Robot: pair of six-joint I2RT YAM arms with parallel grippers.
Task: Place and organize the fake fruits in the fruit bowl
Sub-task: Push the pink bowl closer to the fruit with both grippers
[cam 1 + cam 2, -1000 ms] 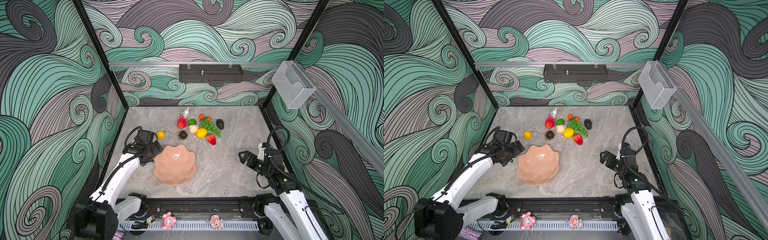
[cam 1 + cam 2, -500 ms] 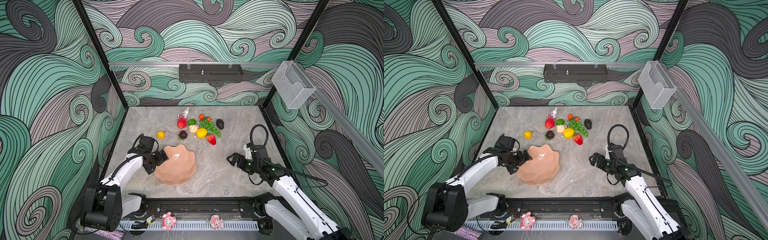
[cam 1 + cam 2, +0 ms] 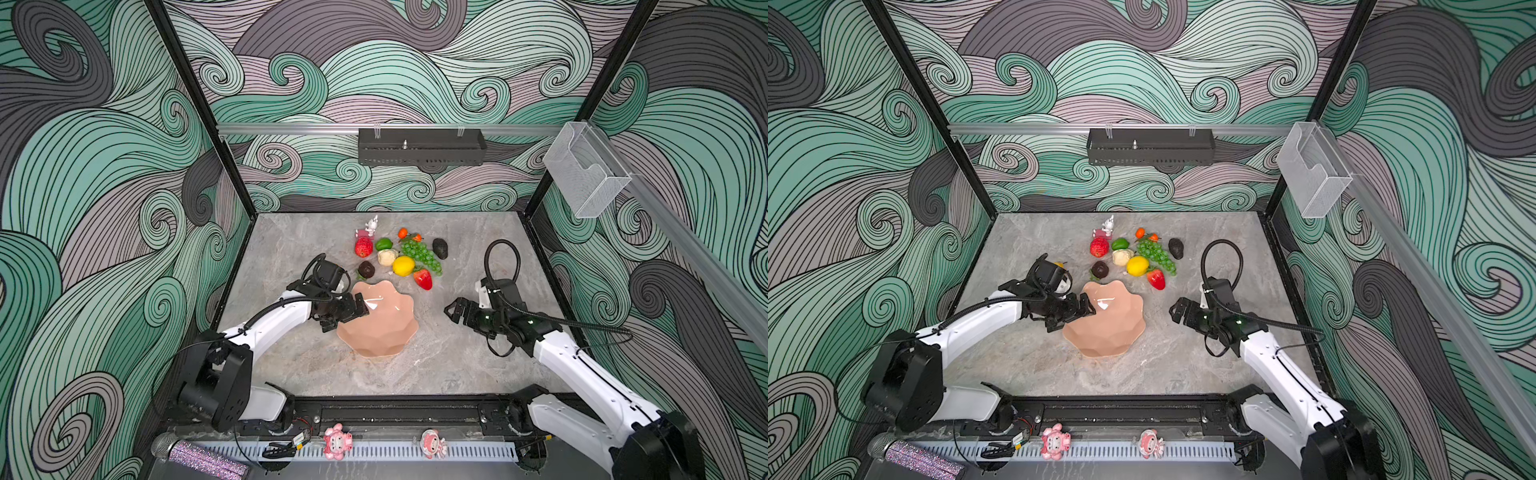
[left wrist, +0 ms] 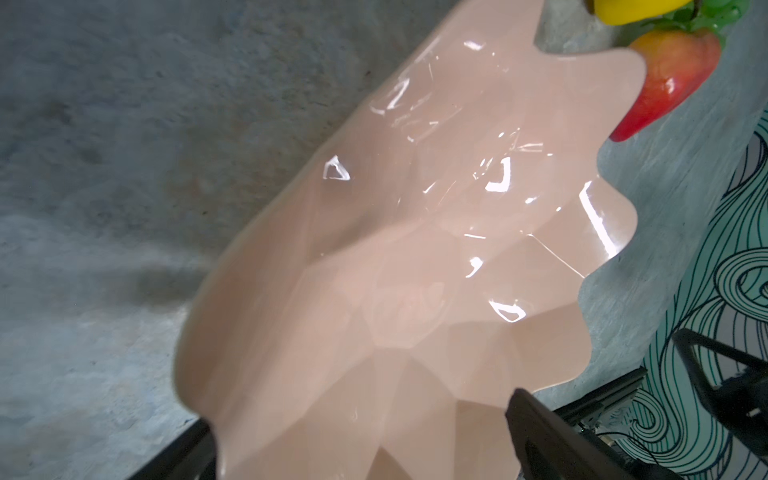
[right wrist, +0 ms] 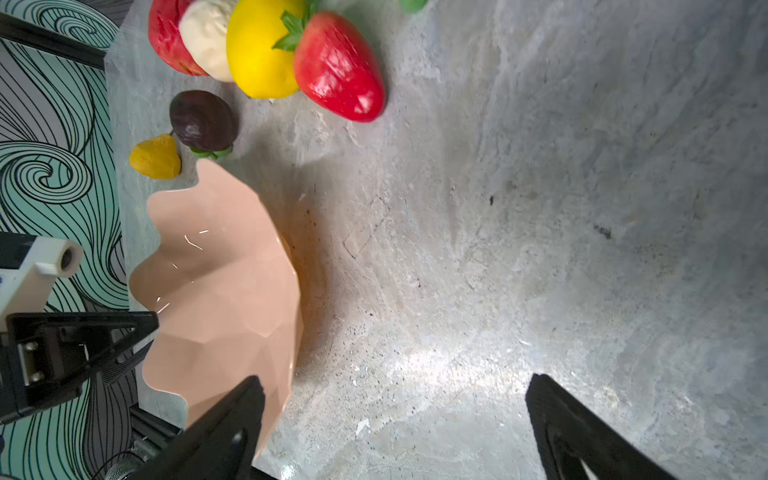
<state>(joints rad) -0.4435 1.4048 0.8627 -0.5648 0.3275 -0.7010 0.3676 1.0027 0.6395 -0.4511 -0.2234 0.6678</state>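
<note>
The salmon-pink scalloped fruit bowl (image 3: 384, 328) (image 3: 1108, 328) stands empty in the middle of the table. My left gripper (image 3: 347, 313) (image 3: 1073, 313) (image 4: 365, 449) is open, its jaws on either side of the bowl's left rim. The right gripper (image 3: 455, 311) (image 3: 1177, 311) (image 5: 395, 380) is open and empty over bare table, just right of the bowl (image 5: 224, 299). Behind the bowl lie the fake fruits: strawberry (image 3: 423, 278) (image 5: 338, 79), lemon (image 3: 403, 266), grape bunch (image 3: 422, 253), avocado (image 3: 440, 248), a dark round fruit (image 3: 366, 270) and a small yellow one (image 3: 1059, 264) (image 5: 156, 158).
A rabbit figurine (image 3: 371, 226) stands behind the fruits. A clear basket (image 3: 586, 170) hangs on the right wall and a black tray (image 3: 422, 146) on the back rail. Two pink dolls (image 3: 337, 441) (image 3: 432, 444) and a glittery microphone (image 3: 203, 457) sit at the front edge.
The left gripper has swung right onto the bowl's left rim, and the bowl has shifted right and toward the fruits. The right gripper has reached leftward, closer to the bowl.
</note>
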